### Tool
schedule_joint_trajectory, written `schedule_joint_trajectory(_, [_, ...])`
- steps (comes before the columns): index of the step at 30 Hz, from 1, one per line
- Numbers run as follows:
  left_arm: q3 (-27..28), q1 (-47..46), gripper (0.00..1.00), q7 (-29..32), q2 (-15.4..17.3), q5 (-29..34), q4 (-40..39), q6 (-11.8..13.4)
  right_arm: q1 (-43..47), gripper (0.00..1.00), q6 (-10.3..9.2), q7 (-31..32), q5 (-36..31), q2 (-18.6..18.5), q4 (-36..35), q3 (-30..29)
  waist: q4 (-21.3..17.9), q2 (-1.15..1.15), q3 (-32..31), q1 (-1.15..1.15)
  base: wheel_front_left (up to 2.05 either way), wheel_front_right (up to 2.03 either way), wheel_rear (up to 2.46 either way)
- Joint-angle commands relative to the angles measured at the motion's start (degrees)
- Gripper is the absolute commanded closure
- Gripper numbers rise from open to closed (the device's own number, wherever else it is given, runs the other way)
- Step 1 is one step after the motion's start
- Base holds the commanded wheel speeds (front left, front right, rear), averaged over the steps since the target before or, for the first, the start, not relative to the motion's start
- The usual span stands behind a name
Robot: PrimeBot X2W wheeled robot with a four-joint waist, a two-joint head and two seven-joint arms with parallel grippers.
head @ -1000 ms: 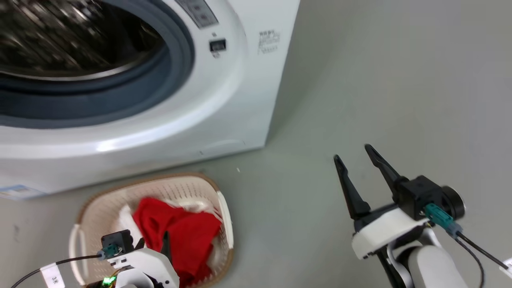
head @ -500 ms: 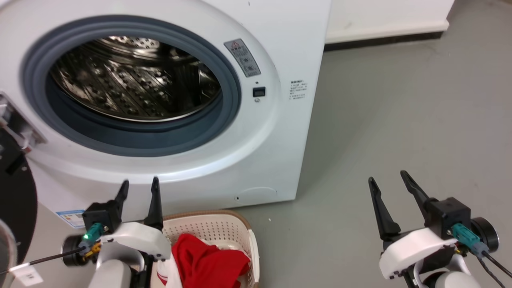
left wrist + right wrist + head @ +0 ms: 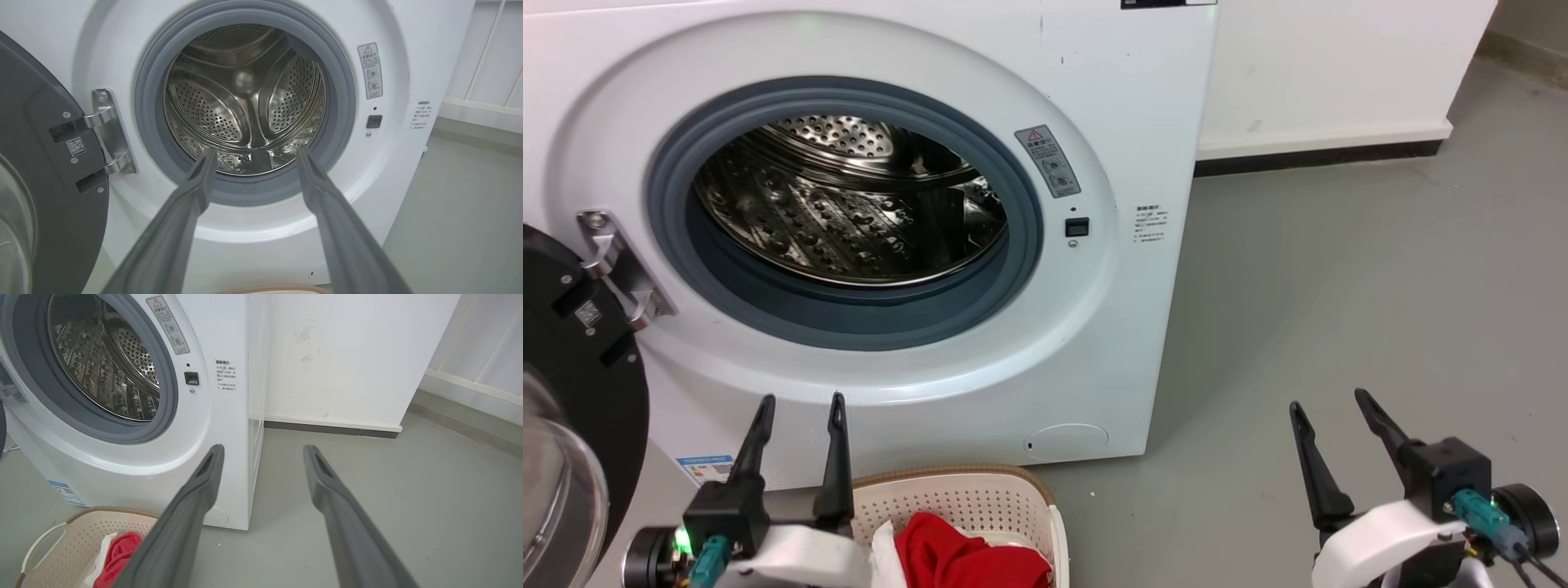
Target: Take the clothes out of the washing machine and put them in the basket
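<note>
The white washing machine (image 3: 1127,122) stands with its door (image 3: 572,392) swung open to the left. Its steel drum (image 3: 849,204) looks bare of clothes, as the drum (image 3: 245,102) does in the left wrist view. The red clothes (image 3: 968,559) with a white piece lie in the cream basket (image 3: 980,494) on the floor before the washer. My left gripper (image 3: 799,402) is open and empty just left of the basket, pointing at the porthole. Over the bare floor to the right, my right gripper (image 3: 1331,400) is also open and empty. The basket (image 3: 61,547) and clothes (image 3: 116,555) appear in the right wrist view.
Grey floor (image 3: 1339,286) spreads to the right of the washer up to a white wall with a dark skirting (image 3: 1323,151). The door's metal hinge (image 3: 621,265) juts at the porthole's left side.
The head camera has tilted up, so the washer's porthole now shows whole and the basket sits at the bottom edge. My left gripper has risen out of the basket, empty.
</note>
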Motion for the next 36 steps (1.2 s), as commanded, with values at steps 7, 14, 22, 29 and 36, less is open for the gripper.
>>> schedule_joint_trajectory(7, [-1.1,5.0,0.0,1.6,-0.6,0.3,-3.8,1.5,2.1,0.0,-0.04,0.9,0.1,0.1,-1.1,0.9,1.7,0.0,-1.1,0.01,0.0,0.0,0.0])
schedule_joint_trajectory(14, [-2.1,5.2,0.0,1.6,-0.5,0.6,-4.2,1.7,2.1,0.0,-0.04,1.3,-0.1,0.1,-1.6,1.5,2.4,0.0,-1.4,0.01,0.0,0.0,0.0])
schedule_joint_trajectory(22, [-2.4,4.7,0.0,1.7,-0.2,0.7,-4.2,2.3,1.6,0.0,-0.04,1.5,-0.1,0.1,-1.8,1.8,2.6,0.0,-1.4,0.01,0.0,0.0,0.0])
schedule_joint_trajectory(29, [-2.5,4.6,0.0,1.7,0.0,0.4,-3.9,2.6,1.3,0.0,-0.04,1.5,0.2,0.1,-1.9,2.1,2.8,0.0,-1.3,0.01,0.0,0.0,0.0])
schedule_joint_trajectory(36, [-3.1,4.9,1.0,1.2,-0.2,0.4,-3.1,2.4,2.1,1.0,0.01,1.4,0.3,0.0,-0.6,2.2,2.9,0.0,-1.2,0.01,0.0,0.0,0.0])
